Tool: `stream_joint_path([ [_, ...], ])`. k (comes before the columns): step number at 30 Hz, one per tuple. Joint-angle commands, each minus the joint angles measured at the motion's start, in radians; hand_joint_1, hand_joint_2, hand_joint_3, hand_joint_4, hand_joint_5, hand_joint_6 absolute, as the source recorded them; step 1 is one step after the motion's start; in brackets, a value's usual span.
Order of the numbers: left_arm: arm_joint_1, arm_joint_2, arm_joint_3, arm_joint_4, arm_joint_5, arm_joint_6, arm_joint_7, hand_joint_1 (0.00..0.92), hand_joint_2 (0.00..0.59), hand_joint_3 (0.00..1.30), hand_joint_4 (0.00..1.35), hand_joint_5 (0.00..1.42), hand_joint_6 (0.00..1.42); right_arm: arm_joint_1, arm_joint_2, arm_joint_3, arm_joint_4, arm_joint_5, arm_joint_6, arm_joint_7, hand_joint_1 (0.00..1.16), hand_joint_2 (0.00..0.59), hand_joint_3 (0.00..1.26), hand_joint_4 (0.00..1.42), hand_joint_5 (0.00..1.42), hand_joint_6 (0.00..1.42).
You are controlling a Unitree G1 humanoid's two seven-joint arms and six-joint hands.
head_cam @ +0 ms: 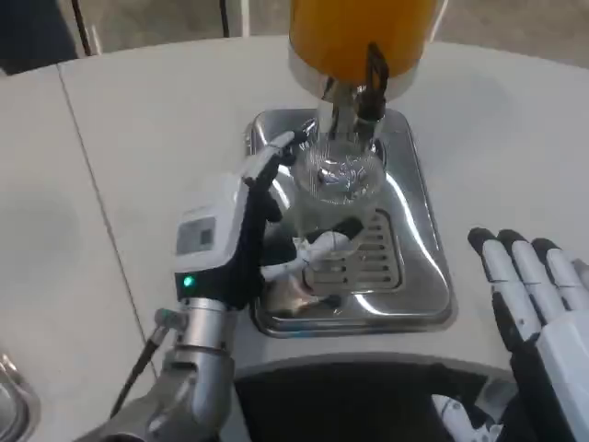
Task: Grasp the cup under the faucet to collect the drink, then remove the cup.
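Clear cup [342, 175] upper centre of frame, under faucet [354, 109] of orange drink dispenser [361, 37], over steel drip tray [419, 230]. We see left hand [241, 230] open beside cup. Right hand [534, 295] lower right, fingers spread, holding nothing, above white surface [138, 147].

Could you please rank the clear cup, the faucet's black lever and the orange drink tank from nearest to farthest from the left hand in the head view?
1. Clear cup: right beside the left hand, over the drip tray.
2. Black lever: just above the cup.
3. Orange drink tank: top, farthest back.
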Motion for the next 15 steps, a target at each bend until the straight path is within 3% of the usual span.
stream_joint_path([
  [1,0.073,0.055,0.000,-0.106,0.003,-0.044,-0.023,0.367,0.081,0.26,0.32,0.79,1.00,-0.031,0.011,-0.005,0.014,0.014,0.011,-0.015,0.33,0.440,0.00,0.00,0.00,0.05],
  [8,0.244,0.149,0.033,-0.359,-0.003,-0.062,-0.107,0.339,0.078,0.20,0.26,0.72,0.90,-0.090,0.048,0.018,0.033,0.037,0.044,-0.013,0.33,0.440,0.00,0.00,0.00,0.05],
  [10,0.300,0.179,0.057,-0.448,-0.002,-0.054,-0.134,0.330,0.077,0.18,0.22,0.65,0.79,-0.112,0.066,0.027,0.032,0.056,0.069,-0.014,0.33,0.440,0.00,0.00,0.00,0.05],
  [13,0.433,0.257,0.127,-0.631,-0.011,-0.033,-0.197,0.268,0.077,0.10,0.08,0.39,0.40,-0.170,0.078,0.032,0.031,0.095,0.119,0.005,0.33,0.440,0.00,0.00,0.00,0.05],
  [15,0.502,0.286,0.166,-0.719,-0.024,-0.023,-0.245,0.217,0.080,0.03,0.01,0.28,0.30,-0.211,0.082,0.034,0.039,0.122,0.157,0.011,0.33,0.441,0.00,0.00,0.00,0.05],
])
